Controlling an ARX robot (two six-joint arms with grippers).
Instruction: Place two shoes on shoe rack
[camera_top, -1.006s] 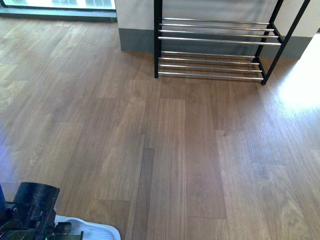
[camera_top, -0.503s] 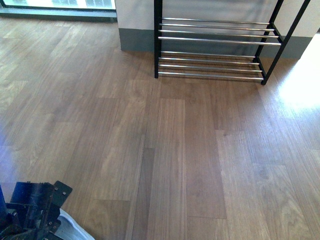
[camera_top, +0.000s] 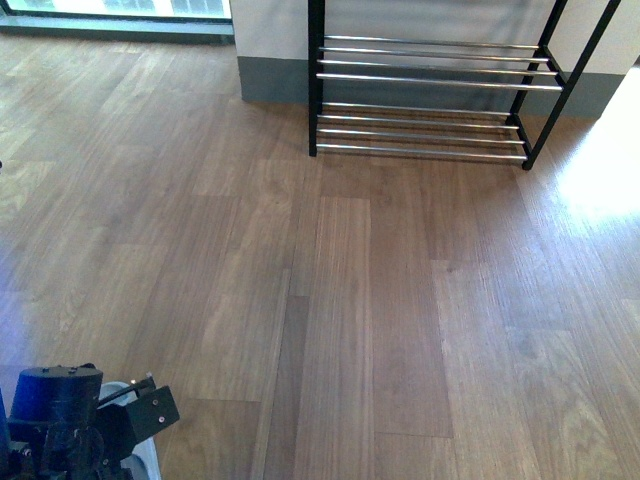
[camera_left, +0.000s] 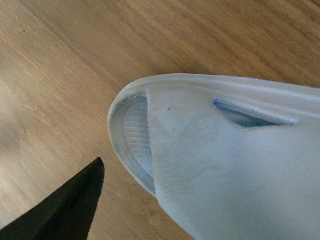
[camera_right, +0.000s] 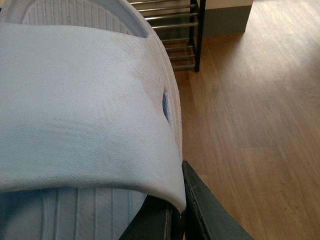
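Note:
A pale blue slide slipper (camera_left: 215, 165) lies on the wood floor and fills the left wrist view. My left gripper (camera_left: 185, 200) hangs open over it, and one black finger (camera_left: 65, 210) stands apart from its toe end. In the front view the left arm (camera_top: 70, 420) sits at the bottom left with a sliver of that slipper (camera_top: 145, 462) beside it. My right gripper (camera_right: 175, 210) is shut on the strap edge of a second pale blue slide slipper (camera_right: 85, 100), held off the floor. The shoe rack (camera_top: 430, 100), black frame with chrome rods, stands empty by the far wall.
A wall with grey skirting (camera_top: 270, 80) runs behind the rack, and a window frame (camera_top: 120, 25) is at the far left. Sunlight glares on the floor (camera_top: 600, 170) right of the rack. Wood planks stretch between me and the rack.
In the front view the left arm has turned and shifted over the slipper at the bottom left, which now shows far less. The rack is unchanged.

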